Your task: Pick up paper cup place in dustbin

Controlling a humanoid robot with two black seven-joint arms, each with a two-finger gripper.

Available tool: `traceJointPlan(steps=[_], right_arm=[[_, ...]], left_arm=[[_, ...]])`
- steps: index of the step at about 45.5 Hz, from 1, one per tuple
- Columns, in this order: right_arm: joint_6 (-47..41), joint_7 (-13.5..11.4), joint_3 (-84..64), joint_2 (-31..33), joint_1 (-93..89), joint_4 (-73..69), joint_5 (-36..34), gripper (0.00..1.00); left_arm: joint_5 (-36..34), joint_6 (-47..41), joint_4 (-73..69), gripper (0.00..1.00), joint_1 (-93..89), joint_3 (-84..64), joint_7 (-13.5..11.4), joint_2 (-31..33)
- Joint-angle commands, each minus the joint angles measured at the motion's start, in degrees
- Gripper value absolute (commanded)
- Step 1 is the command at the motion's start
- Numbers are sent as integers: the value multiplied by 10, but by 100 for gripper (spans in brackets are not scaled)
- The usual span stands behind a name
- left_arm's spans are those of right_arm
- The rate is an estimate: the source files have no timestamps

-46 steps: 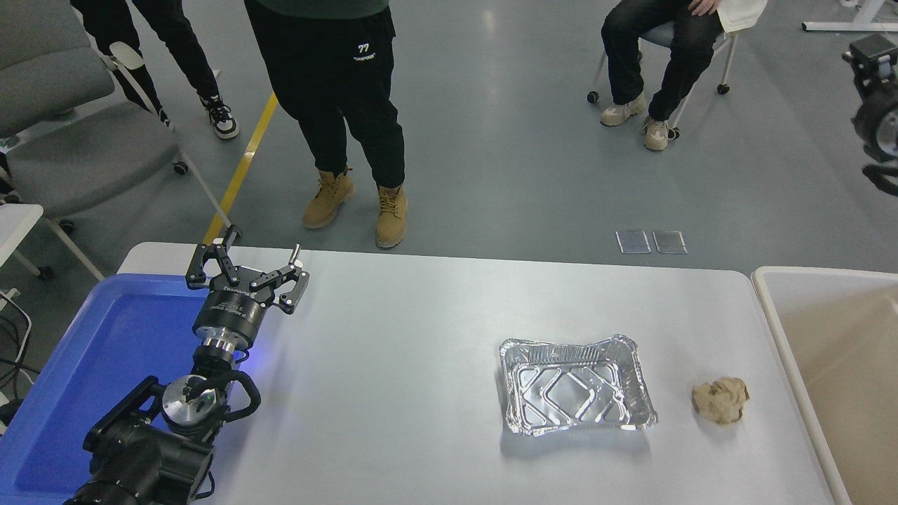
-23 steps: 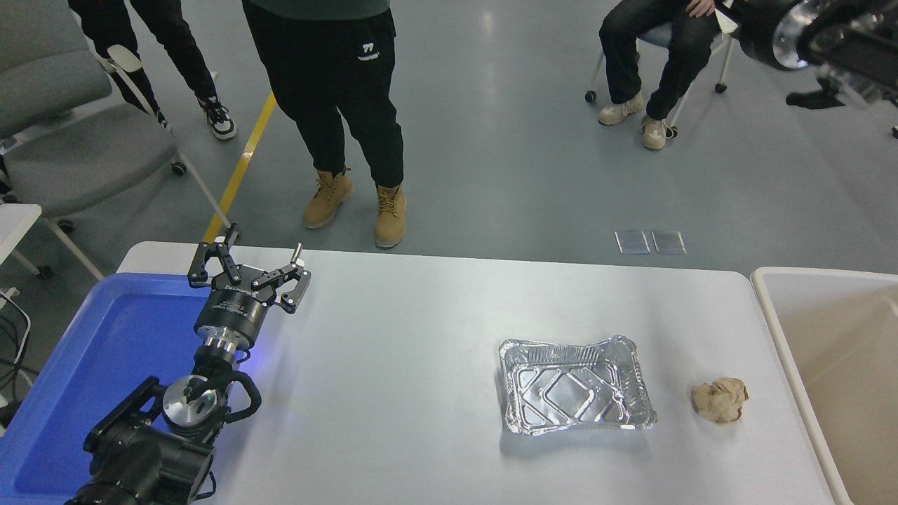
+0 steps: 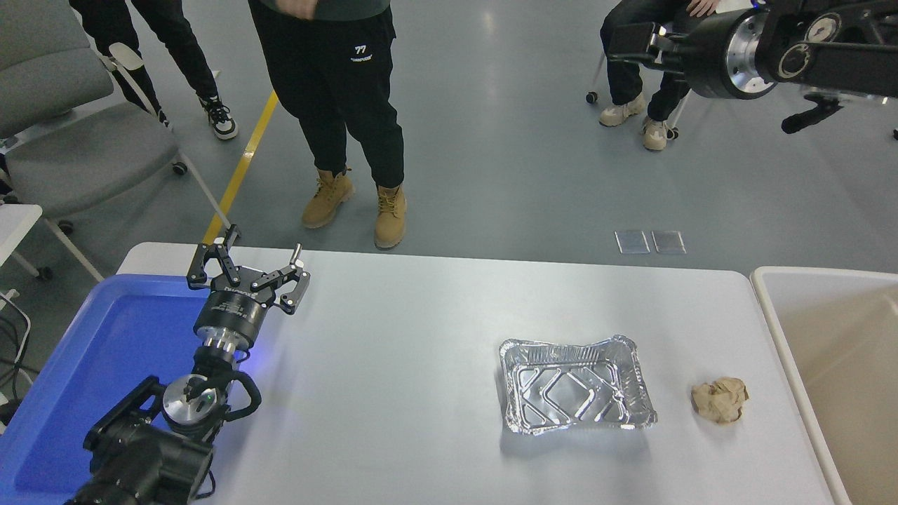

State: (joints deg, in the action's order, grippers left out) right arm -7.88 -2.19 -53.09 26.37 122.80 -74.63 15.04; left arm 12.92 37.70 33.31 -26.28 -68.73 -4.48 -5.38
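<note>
A: Cup status? Can't find it on the desk.
B: Not in view. Desk holds a foil tray (image 3: 579, 386) right of centre and a paper ball (image 3: 720, 400) near the right edge, just short of the bin (image 3: 768, 308). Bin sits off the desk's right edge; what shows of its inside looks bare.
A: Right gripper (image 3: 631, 48)?
B: High at the top right, over the floor, well apart from the desk. Seen from the side, fingers not readable, so can't tell if it's open or holding anything.
A: Left?
B: Left gripper (image 3: 245, 270) parked at the desk's left edge by the blue tray (image 3: 105, 337), fingers spread, empty.
A: Risks?
B: Main one: wrong target. Ball is about cup-sized and nearest the bin; it could get taken for the cup. Second: the arm coming down blind near the bin rim and clipping it.
</note>
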Motion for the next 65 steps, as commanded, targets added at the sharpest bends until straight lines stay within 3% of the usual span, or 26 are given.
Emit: traceJointPlan(steps=[1, 9, 24, 65], right_arm=[[-48, 1, -54, -11, 95, -136, 1, 100], [-158, 1, -54, -23, 130, -174, 1, 100], [-227, 2, -102, -48, 147, -246, 0, 100], [-320, 3, -207, -49, 199, -254, -96, 100]], left_arm=[[0, 0, 0, 99, 0, 0, 0, 0], [1, 0, 0, 99, 0, 0, 0, 0], [1, 0, 0, 99, 0, 0, 0, -1], [0, 0, 0, 99, 0, 0, 0, 0]])
